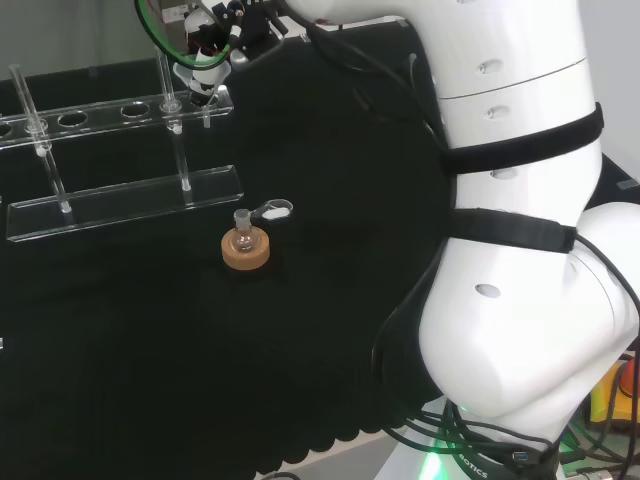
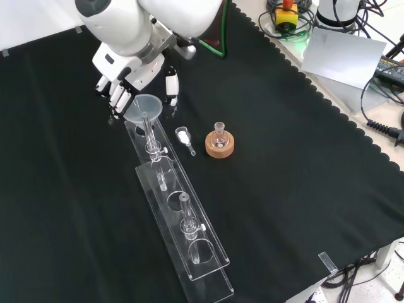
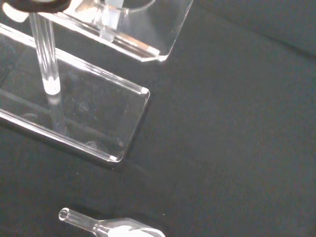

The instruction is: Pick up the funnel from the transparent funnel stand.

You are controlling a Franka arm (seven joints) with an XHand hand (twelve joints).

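Funnel (image 2: 143, 107) sits at the far end of the transparent funnel stand (image 2: 189, 252), cone above the top plate, stem dropping through the end hole. Hand (image 2: 129, 79) is right at the cone in the front view: fingers (image 2: 117, 95) just left of the rim, thumb (image 2: 171, 87) to its right, so they bracket the cone. We can't tell if anything touches yet. Fingers look spread, holding nothing.

How we'd do the step:
- Close fingers and thumb on the cone just under the rim, not on the stem. Our guess is that the stem is too thin to pinch well.
- Lift straight up along the stem until the tip clears the top plate. Any sideways pull while the stem is in the hole will likely drag or tip the stand.
- Keep the wrist off the stand's other glass pieces on the way up.

View differences:
- Front view gives the cone outline and the finger/thumb split around it. It also shows two more clear pieces standing in holes further along the stand.
- Head view shows the hand above the stand's right end, but the clear cone is hard to make out there. It does show the top plate raised over the base, so it gives lift clearance.
- Wrist view shows the stem (image 3: 45, 54) from close by, ending well above the base plate, plus the stand's corner.

Nearby: small scoop (image 2: 185, 139) and flask on cork ring (image 2: 219, 144), both right of the stand in the front view and out of the lift path.
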